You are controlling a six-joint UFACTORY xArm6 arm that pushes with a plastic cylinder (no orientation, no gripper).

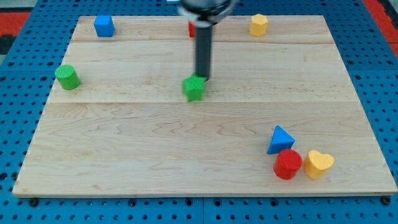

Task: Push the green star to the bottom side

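Observation:
The green star point(194, 88) lies near the middle of the wooden board point(155, 143), a little above centre. My rod comes down from the view's top and my tip point(203, 77) sits just above and slightly right of the star, touching or nearly touching its upper edge.
A green cylinder point(67, 77) is at the left. A blue cube point(104, 26) is at the top left, a yellow block point(259, 25) at the top right, a red block point(191, 28) partly hidden behind the rod. A blue triangle point(280, 139), red cylinder point(287, 164) and yellow heart point(319, 163) cluster at the bottom right.

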